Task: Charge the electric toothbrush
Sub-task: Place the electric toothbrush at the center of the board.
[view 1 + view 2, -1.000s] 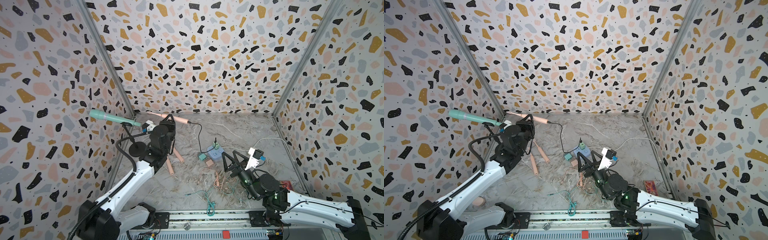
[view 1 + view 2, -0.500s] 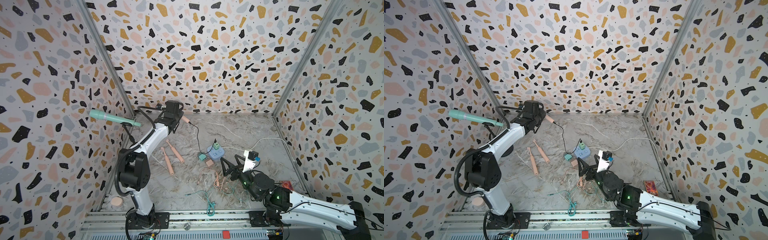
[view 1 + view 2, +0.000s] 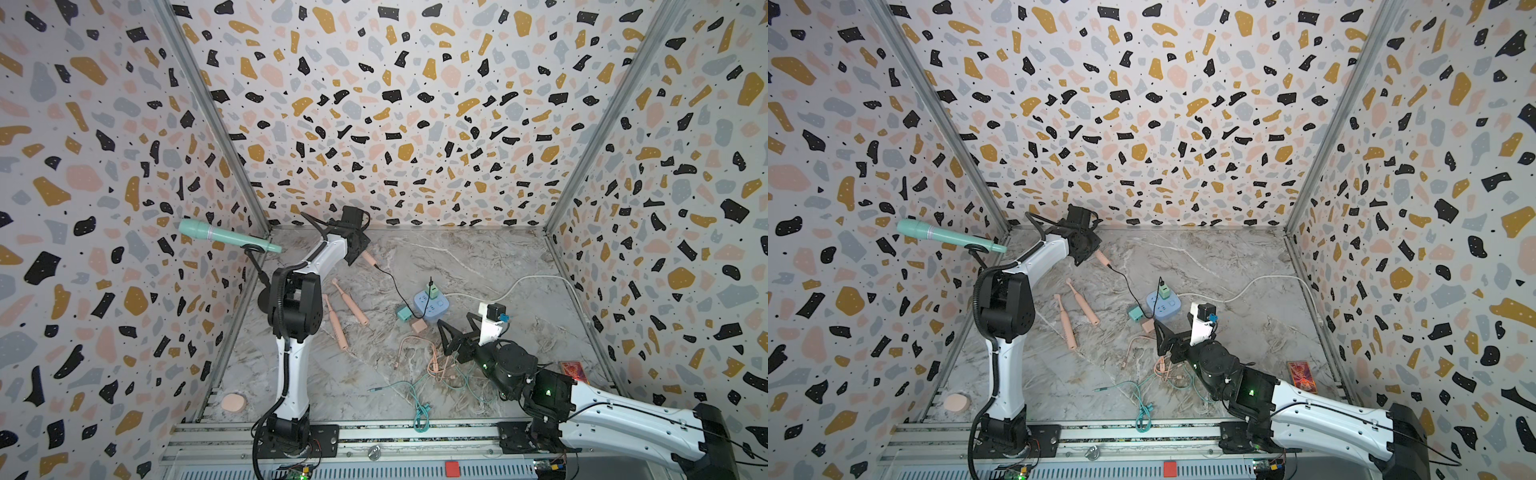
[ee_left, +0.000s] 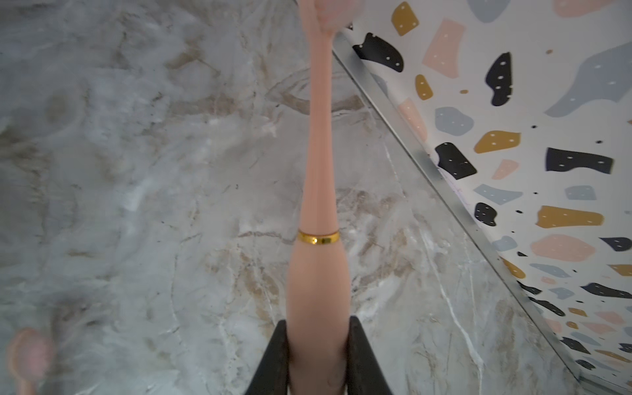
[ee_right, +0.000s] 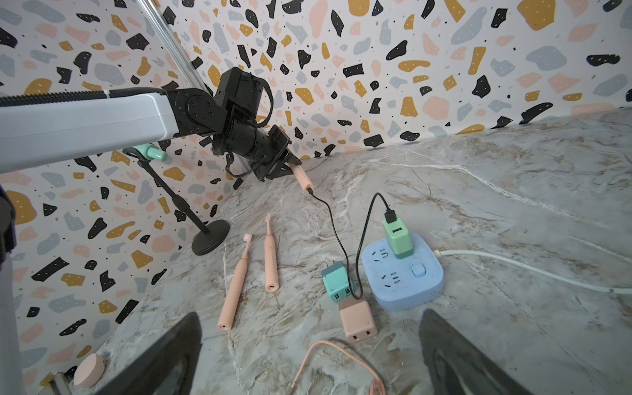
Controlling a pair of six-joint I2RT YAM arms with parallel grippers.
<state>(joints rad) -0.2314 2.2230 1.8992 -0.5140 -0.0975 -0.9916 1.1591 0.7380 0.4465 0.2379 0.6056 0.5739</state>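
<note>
Since a second ago the left arm has straightened up and swung toward the terrazzo back wall (image 3: 415,124). The left gripper (image 4: 318,330) is clamped on the slim pink electric toothbrush with a gold ring (image 4: 318,273), held tilted off the grey marble tabletop (image 3: 478,257). A thin black cable (image 3: 392,284) runs from the brush's lower end to the green plug adapter (image 3: 432,292) standing in the blue power strip (image 3: 438,311). The right gripper (image 3: 459,328) hangs near the strip, jaws wide apart, holding nothing.
</note>
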